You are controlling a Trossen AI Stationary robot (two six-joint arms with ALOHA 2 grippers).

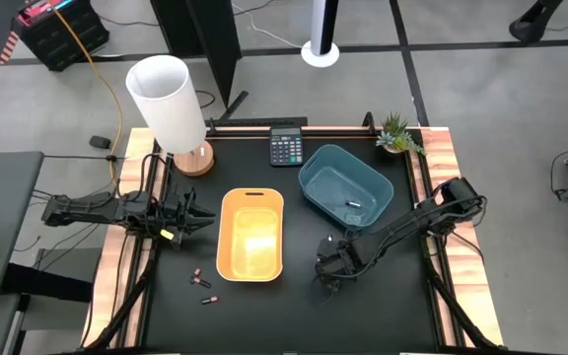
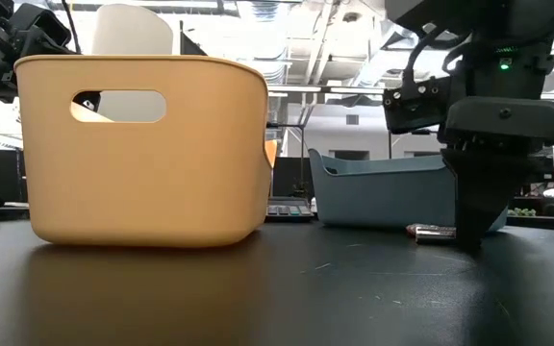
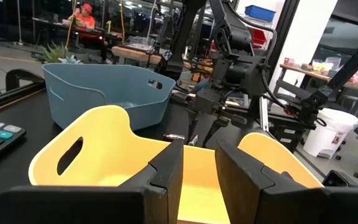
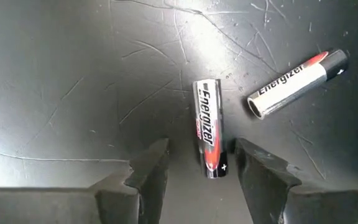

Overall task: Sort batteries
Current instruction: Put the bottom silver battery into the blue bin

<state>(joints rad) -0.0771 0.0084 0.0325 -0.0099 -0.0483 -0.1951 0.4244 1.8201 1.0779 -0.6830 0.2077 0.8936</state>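
Directly below the right tool (image 4: 197, 165), 1 silver battery (image 4: 209, 127) lies flat on the counter (image 4: 73, 74), its length running fwd between the 2 fingers (image 4: 148, 168); jaws stand wide, nothing held. Alignment suits a grasp across the battery's dia. A 2nd silver battery (image 4: 297, 82) lies just beyond, off to 1 side, angled and apart from the 1st. The blue bin (image 1: 346, 190), near this tool, already holds 1 pale battery (image 1: 354, 203), so it's prob. the silver destination. Left tool (image 3: 194, 171) waits beside the yellow bin (image 1: 251, 235), pointed over its rim, jaws narrowly parted, empty. 3 dark batteries (image 1: 201, 281) lie on the counter near that tool, on the yellow bin's left side.
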